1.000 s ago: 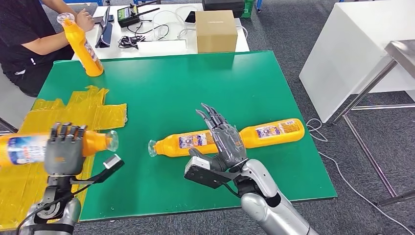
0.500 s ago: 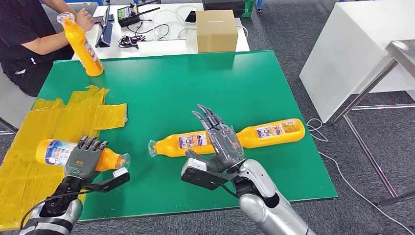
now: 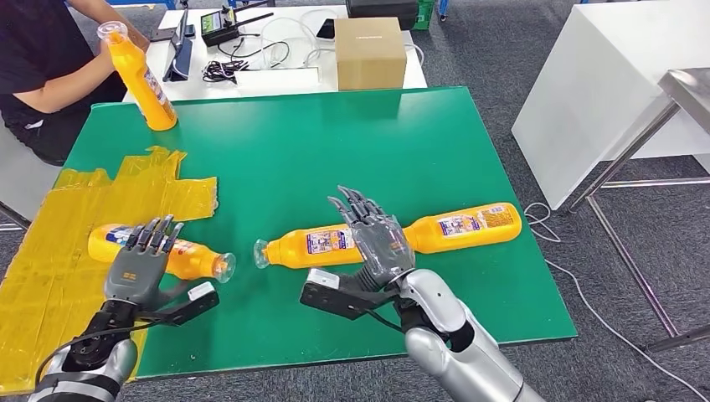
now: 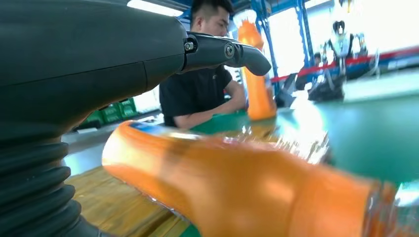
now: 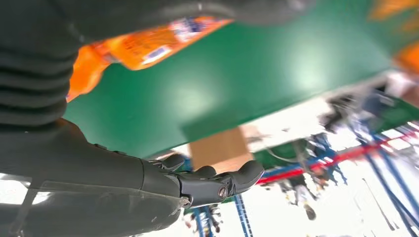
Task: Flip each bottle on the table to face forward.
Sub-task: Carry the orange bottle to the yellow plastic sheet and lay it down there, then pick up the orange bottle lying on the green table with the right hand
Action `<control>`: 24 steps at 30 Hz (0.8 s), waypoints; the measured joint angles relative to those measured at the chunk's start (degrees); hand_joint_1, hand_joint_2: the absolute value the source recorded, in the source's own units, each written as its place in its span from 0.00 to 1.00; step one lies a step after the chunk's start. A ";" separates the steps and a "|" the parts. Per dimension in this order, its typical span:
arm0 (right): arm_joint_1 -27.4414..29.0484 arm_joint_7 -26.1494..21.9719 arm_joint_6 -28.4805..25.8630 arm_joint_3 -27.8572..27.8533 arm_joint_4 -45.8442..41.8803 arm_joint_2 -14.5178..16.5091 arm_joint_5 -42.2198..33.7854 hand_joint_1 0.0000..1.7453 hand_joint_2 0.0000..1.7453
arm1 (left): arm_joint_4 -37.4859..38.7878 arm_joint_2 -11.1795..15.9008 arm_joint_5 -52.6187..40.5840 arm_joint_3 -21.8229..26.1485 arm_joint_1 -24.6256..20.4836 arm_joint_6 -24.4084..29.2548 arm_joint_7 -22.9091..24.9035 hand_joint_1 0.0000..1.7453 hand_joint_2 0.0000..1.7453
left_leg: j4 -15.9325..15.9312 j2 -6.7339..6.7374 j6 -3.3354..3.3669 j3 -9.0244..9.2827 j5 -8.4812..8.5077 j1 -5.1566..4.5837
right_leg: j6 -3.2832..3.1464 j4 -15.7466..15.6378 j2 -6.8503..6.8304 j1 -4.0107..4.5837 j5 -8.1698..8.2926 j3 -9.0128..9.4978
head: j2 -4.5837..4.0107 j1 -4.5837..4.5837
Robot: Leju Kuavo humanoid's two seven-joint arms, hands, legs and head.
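Over the last second our left hand (image 3: 134, 272) has carried the orange plastic bottle with a blue-and-white label (image 3: 163, 252) down from the air at the left edge and laid it on the green bench (image 3: 276, 151). It now lies on its side, base over the crinkled yellow film sheet (image 3: 100, 197) and clear cap pointing toward the middle of the bench. The fingers have fanned out above it, so we judge the grip released, the hand resting on or just over the bottle; contact we cannot settle.

Our right hand (image 3: 377, 239), fingers spread and grasping nothing, has eased slightly lower over the junction of two more orange bottles lying end to end, the nearer (image 3: 314, 245) with its label up, the farther (image 3: 465, 224) likewise.

A fourth orange bottle (image 3: 138, 75) stands upright at the far left corner, beside a seated person's arm (image 3: 63, 79).

We judge one placement finished and the middle pair next.
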 joint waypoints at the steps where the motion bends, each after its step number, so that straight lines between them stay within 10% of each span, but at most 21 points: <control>1: -1.42 0.53 0.75 0.13 1.93 0.05 0.99 0.00 1.00 | -0.99 -0.30 1.79 0.03 0.04 0.31 -0.64 0.00 0.00 | 0.00 0.00 0.02 0.00 0.02 0.00 | 0.02 0.00 0.00 0.00 0.01 0.00 | 0.00 0.00; 12: -13.85 0.22 2.56 0.58 22.51 2.87 5.95 0.00 1.00 | -20.61 -6.56 42.27 5.04 2.25 -5.62 -11.62 0.00 0.00 | 0.01 0.00 0.04 -0.01 0.12 0.00 | -0.05 0.01 0.00 0.01 0.18 -0.01 | 0.00 0.00; 24: -17.10 -2.66 2.93 2.84 31.64 6.21 2.11 0.00 1.00 | -33.15 -10.41 53.95 8.61 5.35 -7.16 -17.16 0.00 0.00 | 0.00 0.00 0.03 -0.01 0.13 0.03 | -0.05 0.01 -0.01 0.06 0.17 -0.03 | 0.00 0.00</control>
